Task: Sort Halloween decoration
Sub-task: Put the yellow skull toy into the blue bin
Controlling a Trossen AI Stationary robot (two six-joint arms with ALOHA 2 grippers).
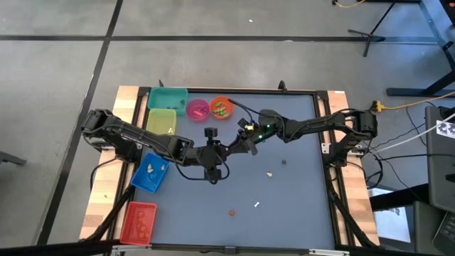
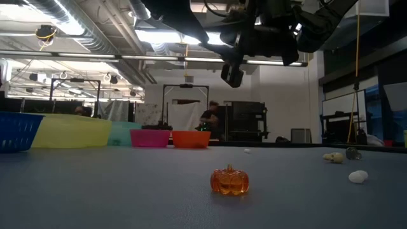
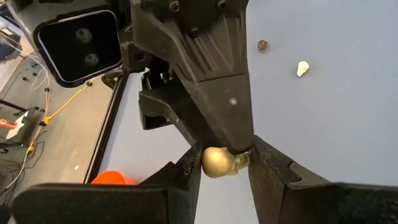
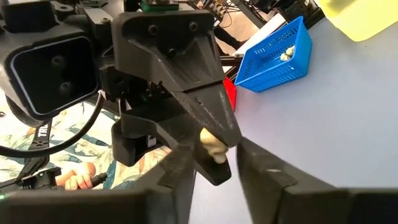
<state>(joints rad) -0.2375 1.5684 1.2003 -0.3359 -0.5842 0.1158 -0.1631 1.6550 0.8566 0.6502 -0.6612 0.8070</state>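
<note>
Your two grippers meet above the middle of the desk [image 1: 298, 185]. A small pale-yellow rounded trinket [image 3: 217, 162] sits between the jaws of the left gripper [image 3: 224, 171], which pinch it; the right gripper [image 4: 214, 165] has its jaws spread on either side of the same piece. Loose on the desk you can count five more trinkets: one translucent orange pumpkin [image 2: 229, 180], three whitish pieces [image 1: 271, 173] [image 1: 257, 205], and one dark piece [image 1: 284, 162]. At the desk's edge stand four bins, teal [image 1: 168, 97], yellow [image 1: 161, 119], blue [image 1: 151, 173], red [image 1: 138, 221], and two bowls, pink [image 1: 197, 109] and orange [image 1: 221, 107].
</note>
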